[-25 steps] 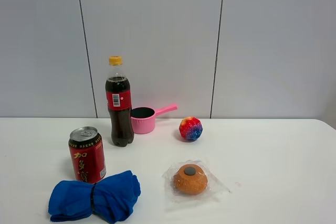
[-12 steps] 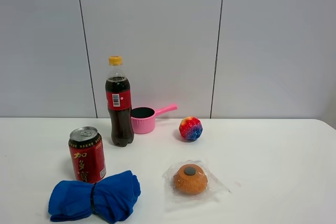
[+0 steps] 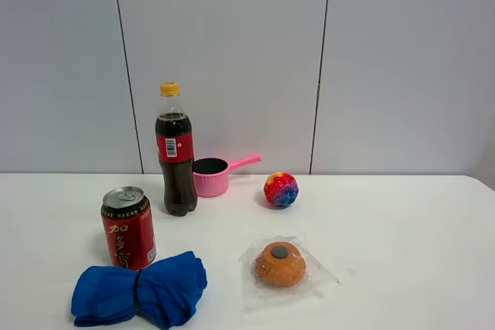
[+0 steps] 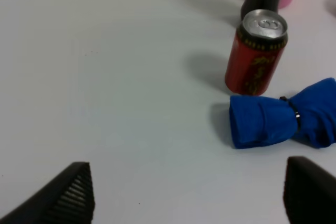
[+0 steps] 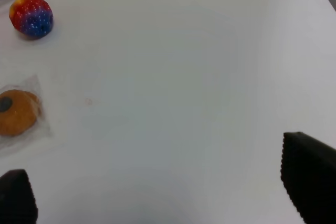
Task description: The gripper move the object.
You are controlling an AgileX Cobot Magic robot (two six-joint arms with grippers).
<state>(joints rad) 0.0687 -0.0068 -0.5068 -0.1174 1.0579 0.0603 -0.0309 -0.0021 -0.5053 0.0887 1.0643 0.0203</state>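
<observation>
My desk (image 3: 402,222) carries six items. Toward the rear edge, a bottle (image 3: 176,152) stands upright; a small pot (image 3: 210,176) sits just beside it on its right, handle pointing right and rearward. A ball (image 3: 281,189) lies right of the pot, apart from it. Nearer the front edge, left side: a can (image 3: 128,227) stands upright, in front and left of the bottle. A bundled cloth (image 3: 139,289) lies just before the can. A wrapped bun (image 3: 280,263) rests in front of the ball, right of the cloth.

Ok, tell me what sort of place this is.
Probably a robot lab test bench, not a home: a bare white table against plain grey wall panels, with unrelated props set out, like a cola bottle and a blue cloth.
</observation>
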